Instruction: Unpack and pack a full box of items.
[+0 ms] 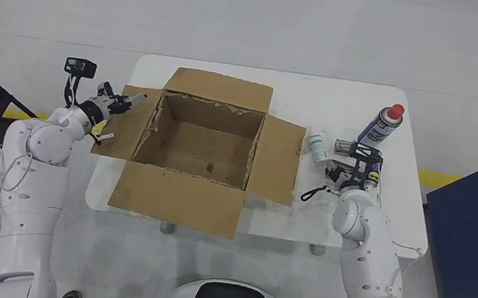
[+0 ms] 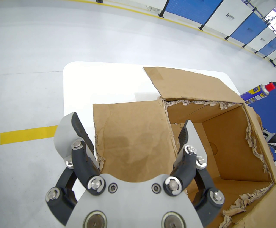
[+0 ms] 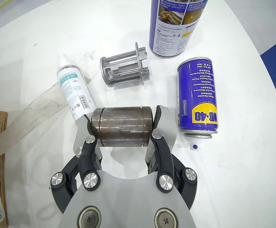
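The left pincer [image 2: 130, 118] hung open over the left flap of the cardboard box [image 1: 219, 89]. Right of it, the right pincer [image 3: 122, 115] gripped a dark metal cylinder [image 3: 121, 129] beside a spray can [image 3: 197, 97] lying on the counter [image 1: 318, 94].

Industrial test hall: grey floor [image 2: 64, 32], yellow line [image 2: 28, 134], blue partition panels [image 2: 194, 8].

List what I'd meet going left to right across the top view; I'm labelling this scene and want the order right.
left end effector → cardboard box → white bottle → grey slotted metal part → blue spray can with a red cap
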Controlling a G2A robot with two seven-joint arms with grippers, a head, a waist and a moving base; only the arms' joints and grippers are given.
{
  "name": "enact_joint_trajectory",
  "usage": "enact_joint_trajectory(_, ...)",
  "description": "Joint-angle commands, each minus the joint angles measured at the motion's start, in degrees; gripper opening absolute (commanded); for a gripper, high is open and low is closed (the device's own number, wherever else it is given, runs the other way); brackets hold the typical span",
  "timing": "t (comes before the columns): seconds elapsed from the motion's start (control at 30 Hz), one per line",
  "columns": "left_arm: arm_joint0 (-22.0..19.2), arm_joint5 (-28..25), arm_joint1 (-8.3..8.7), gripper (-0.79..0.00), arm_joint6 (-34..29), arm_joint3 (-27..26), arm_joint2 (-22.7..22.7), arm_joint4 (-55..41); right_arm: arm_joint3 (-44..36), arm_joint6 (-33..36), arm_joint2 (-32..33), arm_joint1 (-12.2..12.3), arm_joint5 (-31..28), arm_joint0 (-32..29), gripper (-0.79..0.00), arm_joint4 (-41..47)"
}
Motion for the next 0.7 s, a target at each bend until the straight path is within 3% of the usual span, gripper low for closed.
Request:
enact_joint_trajectory(0.0,0.00,0.00,0.00,0.000,0.00,0.00,0.00,0.00,-0.02,0.23,0.02,0.03,-0.11,0.00,-0.634,0.04)
enact_joint_trajectory(0.47,0.00,0.00,0.00,0.000,0.00,0.00,0.00,0.00,0.97,2.16,-0.15,0.22,-0.42,0.84,-0.523,0.05)
enact_joint_trajectory(0.6,0.00,0.00,0.00,0.000,0.00,0.00,0.00,0.00,0.85,2.30,-0.25,0.25,-0.31,0.86,-0.462,0.08)
enact_joint_trajectory(0.67,0.00,0.00,0.00,0.000,0.00,0.00,0.00,0.00,0.62,2.33,-0.25,0.26,-0.19,0.76,-0.391,0.11)
